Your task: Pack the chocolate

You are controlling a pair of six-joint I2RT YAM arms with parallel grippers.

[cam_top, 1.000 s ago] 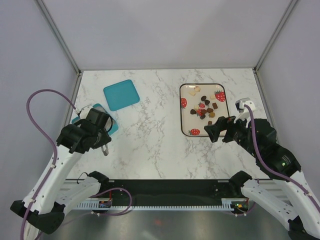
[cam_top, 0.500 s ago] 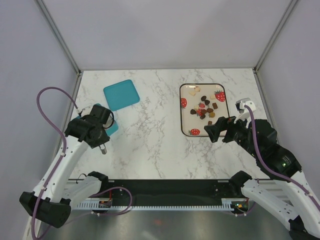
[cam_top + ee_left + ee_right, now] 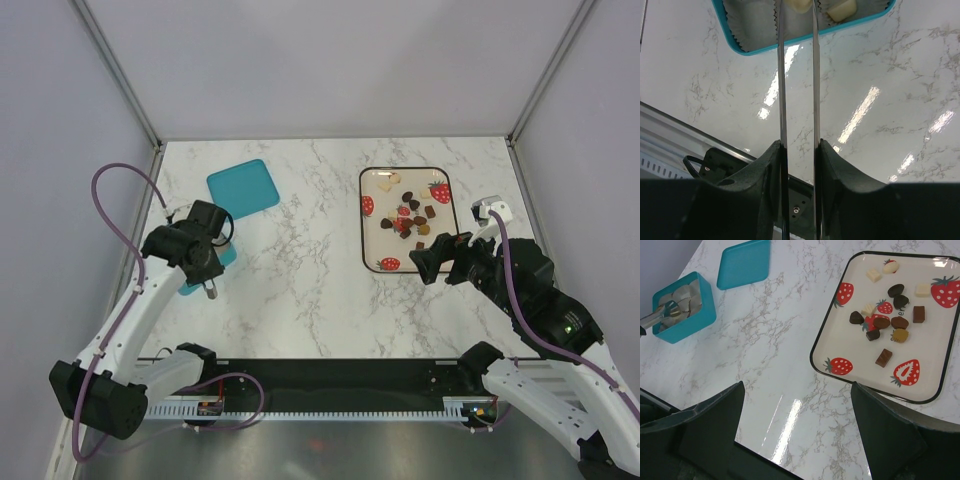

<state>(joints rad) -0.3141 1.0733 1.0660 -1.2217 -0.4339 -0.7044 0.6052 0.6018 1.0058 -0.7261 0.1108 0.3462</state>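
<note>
Left gripper point(image 3: 799, 150) clamped on the tongs point(image 3: 781, 90), right gripper point(image 3: 797, 390) spread wide and empty
The tongs run straight ahead from the left gripper into the teal box point(image 3: 760, 49), where cream-white chocolate point(image 3: 842, 10) sits in paper cups point(image 3: 747, 20) – the other pieces point(image 3: 882, 322) lie on the strawberry tray point(image 3: 935, 335), ahead and right of the right gripper

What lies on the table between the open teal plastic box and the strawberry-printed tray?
Nothing: bare white marble tabletop separates the teal box and the tray, clearest in the right wrist view.
</note>
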